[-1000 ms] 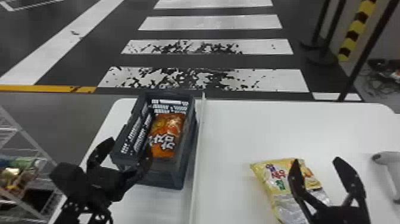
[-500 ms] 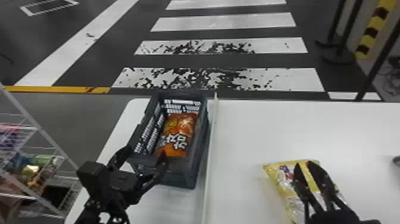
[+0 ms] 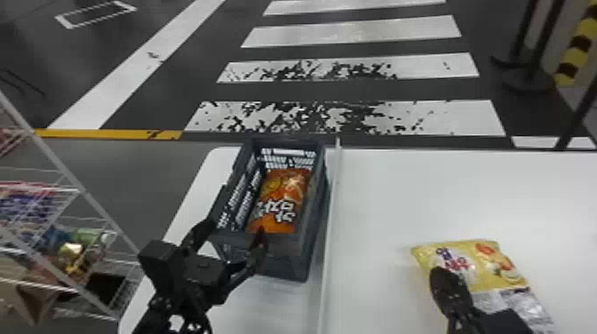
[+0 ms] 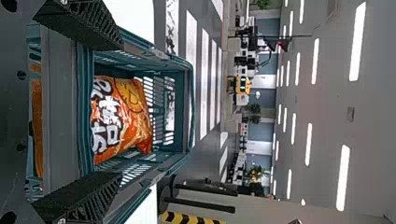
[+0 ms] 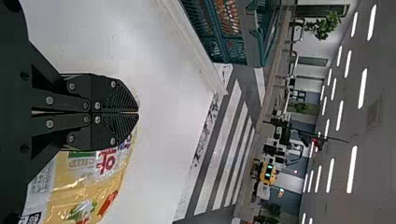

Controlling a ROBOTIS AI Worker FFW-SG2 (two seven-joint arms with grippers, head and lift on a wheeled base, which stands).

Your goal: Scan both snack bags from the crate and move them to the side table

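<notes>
An orange snack bag [image 3: 284, 200] lies inside the grey crate [image 3: 316, 222] at the left of the table. At the crate's near end is my left gripper [image 3: 237, 235], open and holding nothing. In the left wrist view the left gripper [image 4: 116, 112] has its fingers wide apart, with the orange bag [image 4: 123, 116] beyond them. A yellow snack bag [image 3: 484, 266] lies flat on the right part of the table. Over its left side is my right gripper [image 3: 453, 288]. In the right wrist view the right gripper [image 5: 137, 112] is shut on nothing, beside the yellow bag [image 5: 88, 186].
A white raised strip [image 3: 332, 222] runs along the table [image 3: 382, 200] just right of the crate. A wire rack [image 3: 66, 195] with packaged goods stands left of the table. Black posts and a yellow-black striped pole [image 3: 573, 57] stand beyond, at the far right.
My right gripper's fingers have closed together above the yellow bag. The head view has swung to the left, bringing more of the rack into sight; both bags lie where they were.
</notes>
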